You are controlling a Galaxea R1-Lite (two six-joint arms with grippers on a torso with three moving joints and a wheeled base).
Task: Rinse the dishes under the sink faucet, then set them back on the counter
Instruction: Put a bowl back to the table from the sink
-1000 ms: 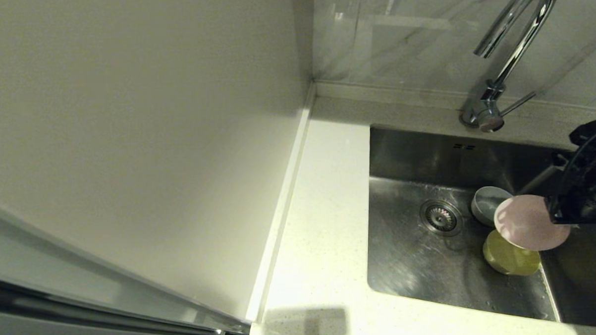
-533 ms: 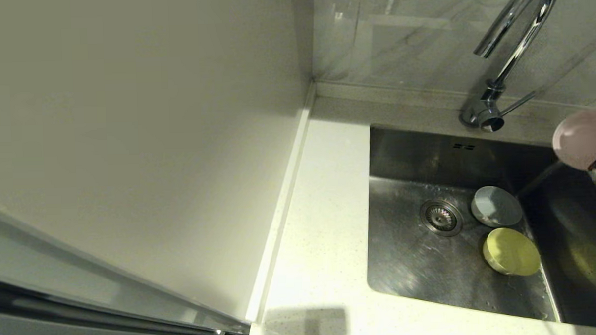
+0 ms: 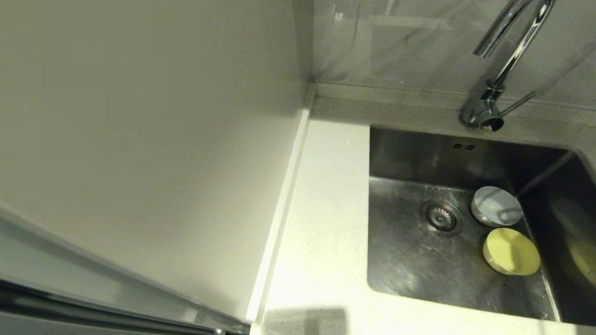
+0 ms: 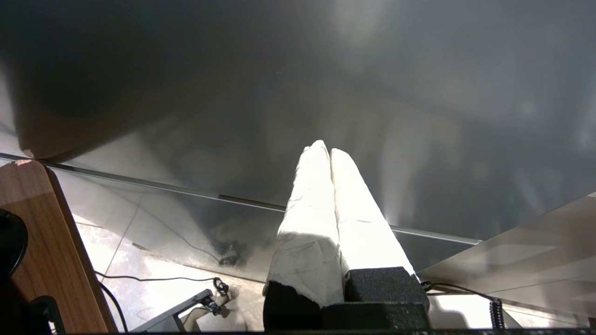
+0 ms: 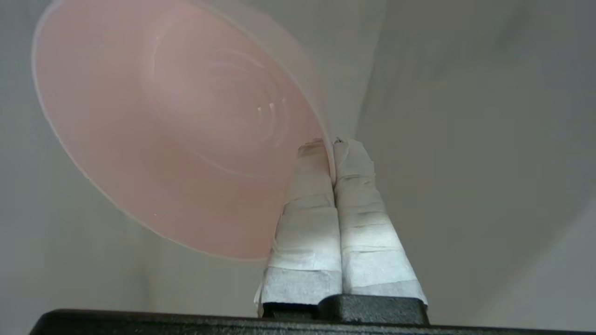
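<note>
**Home kitchen, sink corner**

Steel sink with drain strainer set into speckled off-white counter. Chrome gooseneck faucet at the back. Marbled backsplash. Two small bowls, blue-grey and yellow-green, sit in the basin.

The pale pink bowl, pinched at its rim by the right end effector, shows faint concentric rings on its surface, and the fingers are wrapped in white tape above a black base. In the brushed steel-grey sink sit a pale blue-grey bowl and a yellow-green bowl. The faucet is shiny chrome. The tabletop is off-white with fine dark speckles. The left end effector is likewise white-taped on black.
</note>
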